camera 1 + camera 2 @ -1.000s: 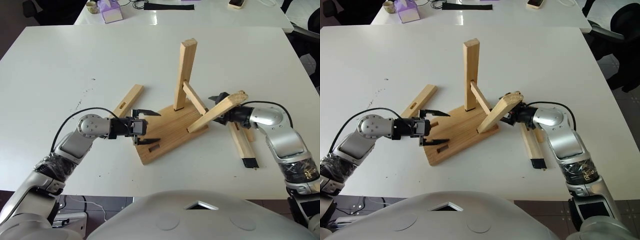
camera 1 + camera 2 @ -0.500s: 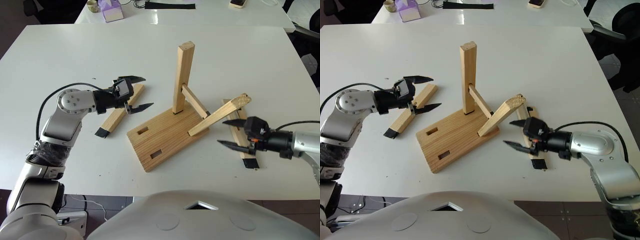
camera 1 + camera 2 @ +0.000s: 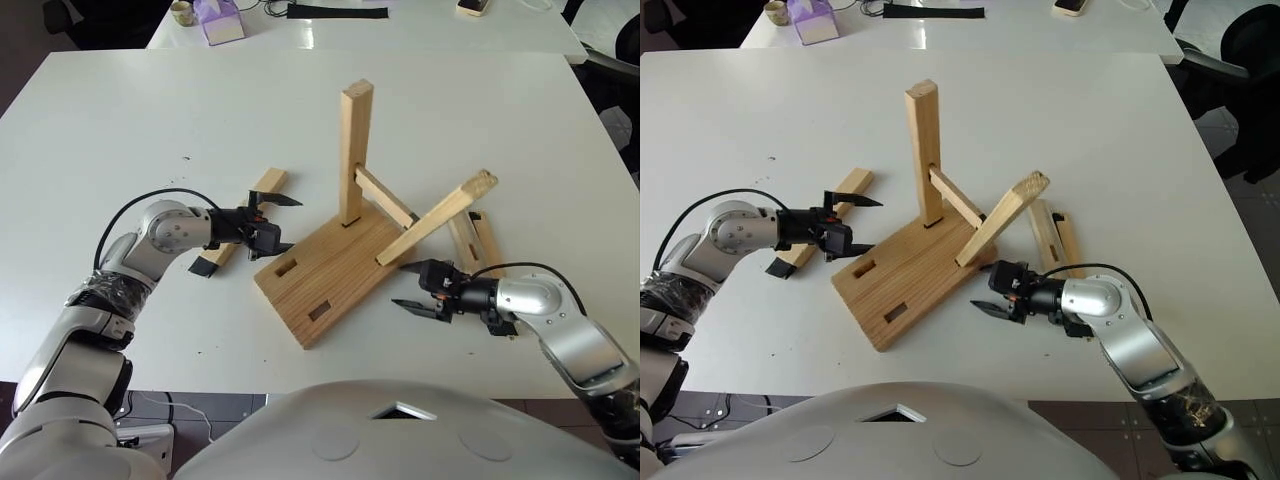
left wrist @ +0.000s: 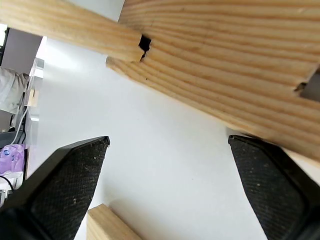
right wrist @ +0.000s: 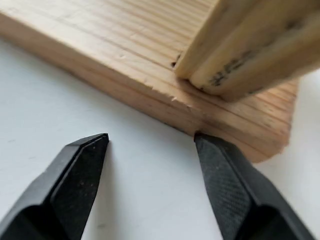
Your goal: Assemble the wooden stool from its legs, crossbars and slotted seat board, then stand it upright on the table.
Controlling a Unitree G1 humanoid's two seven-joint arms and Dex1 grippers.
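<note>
The slotted seat board (image 3: 335, 270) lies flat on the white table. One leg (image 3: 353, 150) stands upright in it. A crossbar (image 3: 384, 197) joins that leg to a second leg (image 3: 440, 215), which leans with its foot on the board. Two slots (image 3: 285, 268) in the board stand empty. A loose leg (image 3: 235, 235) with a black tip lies to the board's left. More loose pieces (image 3: 470, 240) lie to its right. My left gripper (image 3: 285, 224) is open at the board's left corner, beside the loose leg. My right gripper (image 3: 402, 285) is open on the table at the board's right edge (image 5: 125, 50), just below the leaning leg (image 5: 255, 45).
A second table behind holds a purple tissue box (image 3: 222, 20), a cup (image 3: 183, 12) and a black strip (image 3: 335, 12). The near table edge (image 3: 200, 380) runs just behind both arms. Bare tabletop lies at the far left and far right.
My left gripper has come off the loose leg and moved toward the near table edge, to the board's corner. My right gripper has moved left, up to the board's edge under the leaning leg.
</note>
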